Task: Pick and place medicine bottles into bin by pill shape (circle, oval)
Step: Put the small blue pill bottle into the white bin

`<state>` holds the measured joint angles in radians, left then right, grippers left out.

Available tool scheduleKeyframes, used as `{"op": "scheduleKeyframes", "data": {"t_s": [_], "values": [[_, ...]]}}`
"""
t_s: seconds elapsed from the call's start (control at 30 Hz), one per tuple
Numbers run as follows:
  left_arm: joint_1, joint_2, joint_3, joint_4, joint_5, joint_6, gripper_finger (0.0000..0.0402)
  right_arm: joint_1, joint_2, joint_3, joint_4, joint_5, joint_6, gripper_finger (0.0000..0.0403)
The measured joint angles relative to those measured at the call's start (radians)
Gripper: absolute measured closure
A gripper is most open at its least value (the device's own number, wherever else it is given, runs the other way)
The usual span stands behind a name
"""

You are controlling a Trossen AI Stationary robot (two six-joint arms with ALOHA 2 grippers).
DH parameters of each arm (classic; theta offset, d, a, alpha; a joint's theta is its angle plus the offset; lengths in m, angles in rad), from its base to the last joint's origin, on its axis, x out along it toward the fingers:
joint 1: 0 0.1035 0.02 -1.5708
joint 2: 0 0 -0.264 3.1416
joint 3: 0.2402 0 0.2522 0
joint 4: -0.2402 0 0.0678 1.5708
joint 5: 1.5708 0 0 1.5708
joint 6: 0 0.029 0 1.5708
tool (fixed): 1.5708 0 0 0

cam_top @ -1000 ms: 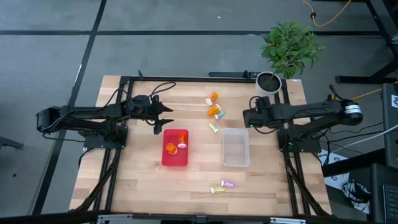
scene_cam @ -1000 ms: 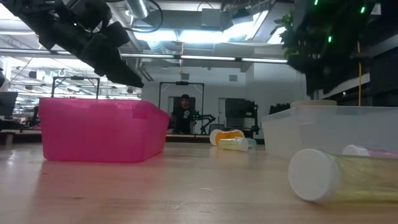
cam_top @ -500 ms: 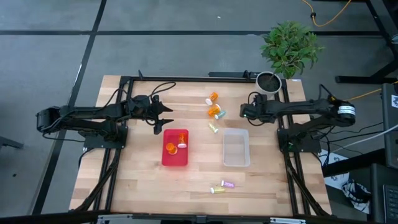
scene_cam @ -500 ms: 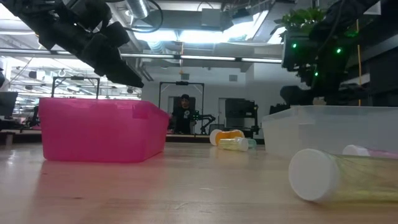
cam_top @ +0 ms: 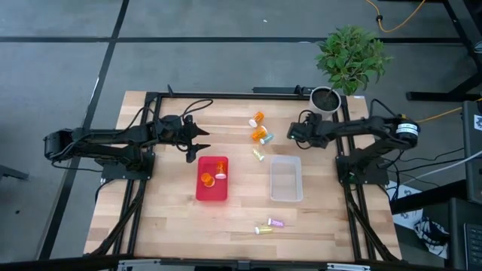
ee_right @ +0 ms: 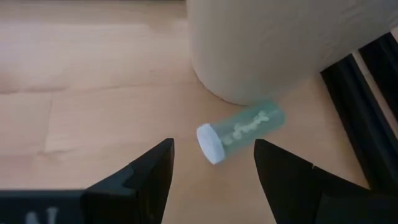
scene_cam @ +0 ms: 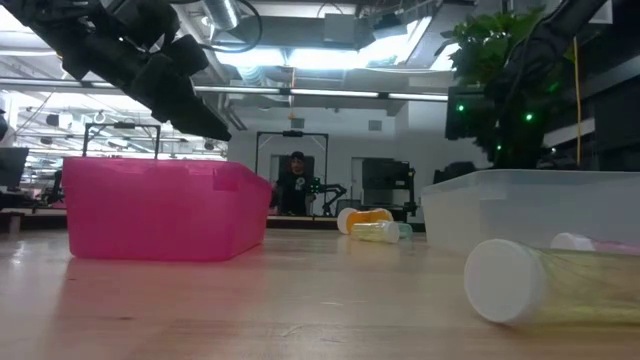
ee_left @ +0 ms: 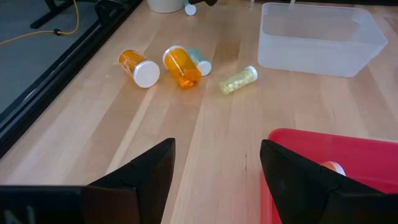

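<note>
Right gripper (ee_right: 211, 168), jaws spread, lines up on pale green white-capped bottle (ee_right: 239, 130) beside white pot (ee_right: 267, 43), centre frame; left gripper (ee_left: 214, 168) waits, jaws spread.

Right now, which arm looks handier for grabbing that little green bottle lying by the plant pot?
The right. Its open gripper hangs right over the green bottle beside the white pot, while the left gripper waits by the red bin.
</note>
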<state>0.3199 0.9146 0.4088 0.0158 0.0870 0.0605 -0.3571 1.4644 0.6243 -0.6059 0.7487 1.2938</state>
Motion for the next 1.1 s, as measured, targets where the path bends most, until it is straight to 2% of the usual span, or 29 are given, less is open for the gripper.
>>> {"op": "scheduleKeyframes", "data": {"t_s": [0.5, 1.1], "values": [[0.000, 0.000, 0.000, 0.000, 0.000, -0.005, 0.0172, -0.052, 0.127, 0.000, 0.066, 0.012, 0.011, 0.0178], [0.000, 0.000, 0.000, 0.000, 0.000, -0.005, 0.0172, -0.052, 0.182, 0.001, 0.065, 0.006, -0.004, 0.0178]]}}
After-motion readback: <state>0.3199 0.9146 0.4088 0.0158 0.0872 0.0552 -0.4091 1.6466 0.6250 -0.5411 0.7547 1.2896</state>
